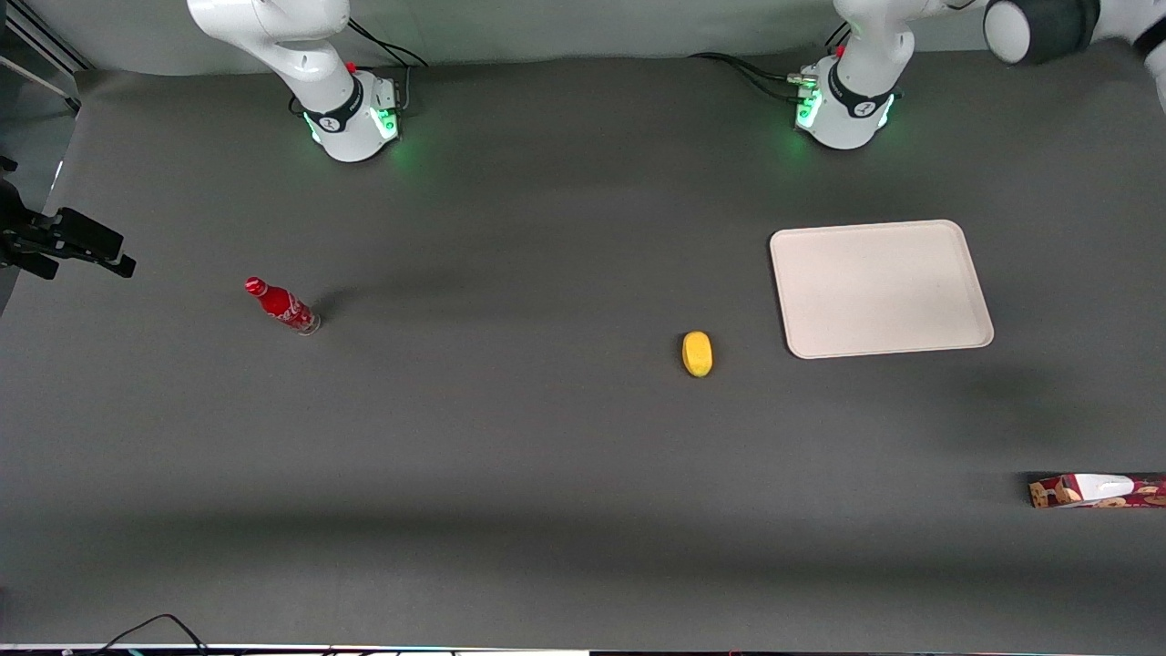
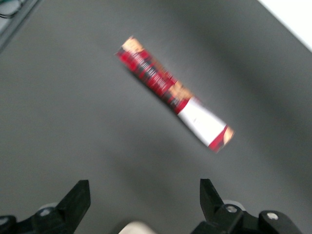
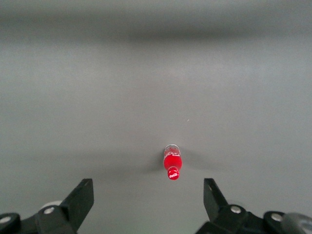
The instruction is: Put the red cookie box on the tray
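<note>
The red cookie box [image 1: 1096,491] lies flat on the dark table at the working arm's end, nearer the front camera than the tray, and the front view's edge cuts it off. The cream tray [image 1: 879,287] rests flat with nothing on it. In the left wrist view the red cookie box [image 2: 173,92] lies diagonally on the mat, white label panel toward one end. My left gripper [image 2: 145,195] hovers well above the table, open, with nothing between its fingers and the box ahead of its fingertips. The front view does not show the gripper.
A small yellow object [image 1: 697,353] lies beside the tray, toward the table's middle. A small red bottle [image 1: 281,305] stands toward the parked arm's end, also seen as the red bottle [image 3: 172,165] in the right wrist view. The parked arm's black gripper [image 1: 64,241] juts in there.
</note>
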Action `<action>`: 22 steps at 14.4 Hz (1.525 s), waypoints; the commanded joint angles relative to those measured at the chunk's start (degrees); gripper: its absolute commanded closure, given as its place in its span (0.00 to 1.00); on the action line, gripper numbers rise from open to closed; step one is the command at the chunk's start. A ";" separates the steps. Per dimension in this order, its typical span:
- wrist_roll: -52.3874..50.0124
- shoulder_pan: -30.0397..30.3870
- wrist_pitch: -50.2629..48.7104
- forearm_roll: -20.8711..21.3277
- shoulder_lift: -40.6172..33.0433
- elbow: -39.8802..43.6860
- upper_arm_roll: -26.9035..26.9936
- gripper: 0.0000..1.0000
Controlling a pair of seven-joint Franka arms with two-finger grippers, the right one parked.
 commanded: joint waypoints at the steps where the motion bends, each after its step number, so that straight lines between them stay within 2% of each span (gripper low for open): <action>1: -2.38 1.69 8.78 -7.76 7.06 2.74 0.85 0.00; 4: -1.59 2.39 16.95 -14.53 11.28 1.33 0.85 0.00; 6: 1.38 2.57 21.79 -15.07 13.31 -0.59 0.85 0.00; 8: 5.78 3.36 26.81 -18.92 15.59 -1.92 0.68 0.00; 11: 12.02 4.85 31.21 -21.56 18.50 -1.84 0.68 0.00; 15: 11.95 5.47 34.11 -26.22 20.08 -1.13 0.59 0.00; 17: 10.99 5.47 34.64 -29.73 20.96 0.09 0.59 0.47; 18: 9.24 5.47 34.91 -30.01 21.49 1.06 0.67 0.99; 22: 5.98 5.38 36.84 -30.01 22.46 1.94 0.68 1.00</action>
